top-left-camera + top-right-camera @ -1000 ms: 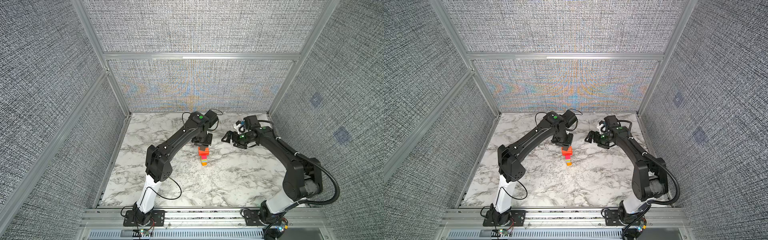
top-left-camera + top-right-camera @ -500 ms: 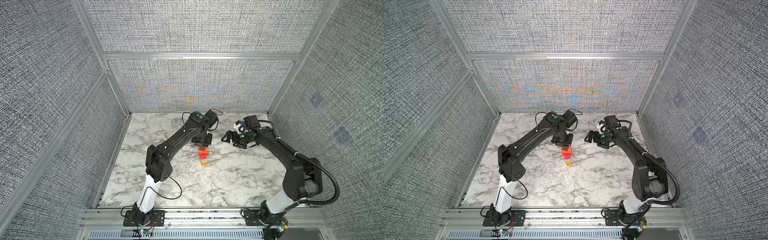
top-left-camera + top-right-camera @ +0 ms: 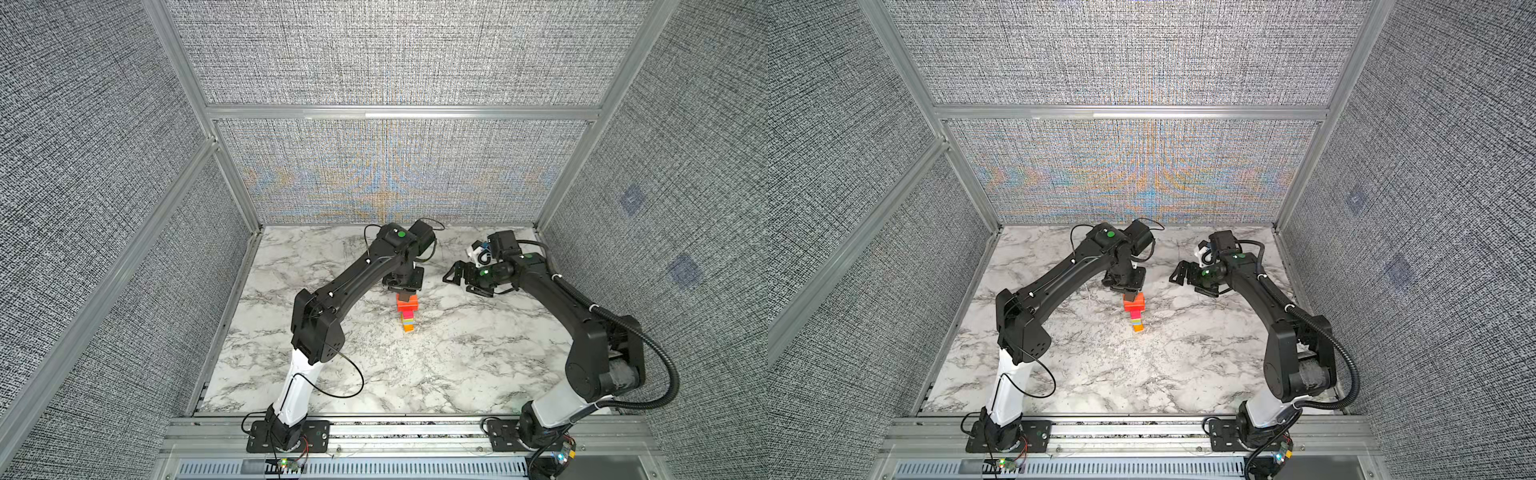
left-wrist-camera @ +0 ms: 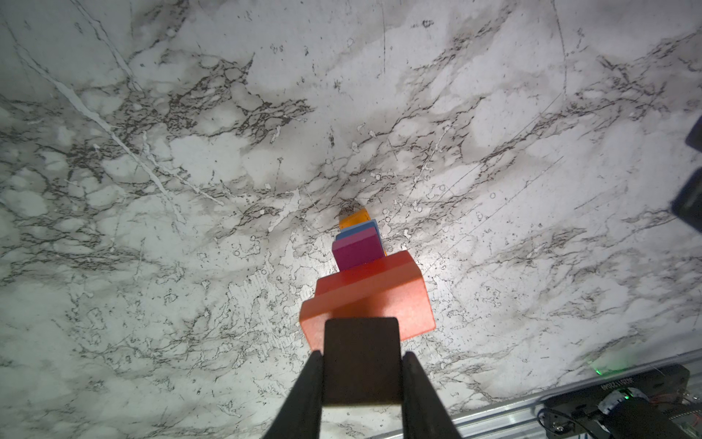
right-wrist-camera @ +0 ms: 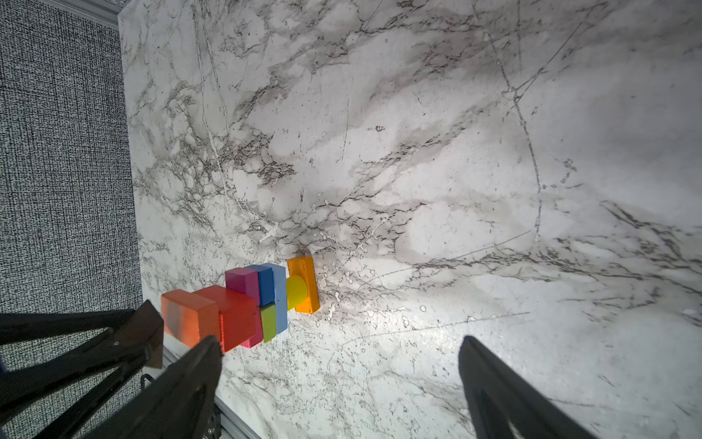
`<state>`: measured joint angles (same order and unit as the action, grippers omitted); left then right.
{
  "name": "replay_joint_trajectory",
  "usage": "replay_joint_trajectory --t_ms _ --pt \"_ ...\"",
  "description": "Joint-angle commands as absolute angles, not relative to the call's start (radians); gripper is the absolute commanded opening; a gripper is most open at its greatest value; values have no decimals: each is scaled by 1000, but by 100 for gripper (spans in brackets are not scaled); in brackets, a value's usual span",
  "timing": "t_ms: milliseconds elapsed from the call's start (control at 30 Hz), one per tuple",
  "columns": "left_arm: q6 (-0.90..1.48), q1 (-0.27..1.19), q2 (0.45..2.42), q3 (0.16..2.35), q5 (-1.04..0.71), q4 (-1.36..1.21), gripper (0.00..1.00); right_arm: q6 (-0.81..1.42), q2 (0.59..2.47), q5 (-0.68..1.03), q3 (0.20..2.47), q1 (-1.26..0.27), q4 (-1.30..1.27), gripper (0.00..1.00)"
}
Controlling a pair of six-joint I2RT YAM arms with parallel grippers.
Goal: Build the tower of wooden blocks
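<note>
The wood block tower (image 3: 407, 316) stands mid-table in both top views, also tower (image 3: 1136, 316). From the table up it shows an orange base (image 5: 304, 285), a yellow piece, light blue, green and magenta blocks (image 4: 357, 251), then a wider red-orange slab (image 4: 368, 294). My left gripper (image 4: 362, 365) is shut on a small dark brown block (image 4: 362, 353), held right at the slab's top face; whether they touch is unclear. The brown block (image 3: 406, 297) also shows from above. My right gripper (image 3: 455, 277) hovers to the tower's right, open and holding nothing.
The marble table (image 3: 457, 365) is enclosed by grey fabric walls with aluminium posts (image 3: 232, 174). An aluminium rail (image 3: 415, 428) with both arm bases runs along the front edge. In the right wrist view the left gripper's fingers (image 5: 95, 342) show beside the tower's top.
</note>
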<state>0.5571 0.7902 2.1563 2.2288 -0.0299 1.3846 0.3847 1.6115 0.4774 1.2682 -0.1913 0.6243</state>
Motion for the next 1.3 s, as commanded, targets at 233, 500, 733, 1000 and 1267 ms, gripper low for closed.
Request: replay_joint_trajectory --t_ms 233,500,733,1000,1267 --pt "555 784 2170 2236 -47 1386 34 385 1601 488 1262 -192 622 99" --pt "556 782 2174 2234 -61 1382 35 382 1599 488 1261 -191 620 99" --pt "555 782 2174 2236 -67 1379 36 382 1601 489 1261 -192 622 99" --pt "554 778 2175 2235 -69 1382 41 381 1601 488 1262 -192 624 99" --pt "555 773 2164 2244 -53 1388 51 381 1598 489 1264 -191 623 99"
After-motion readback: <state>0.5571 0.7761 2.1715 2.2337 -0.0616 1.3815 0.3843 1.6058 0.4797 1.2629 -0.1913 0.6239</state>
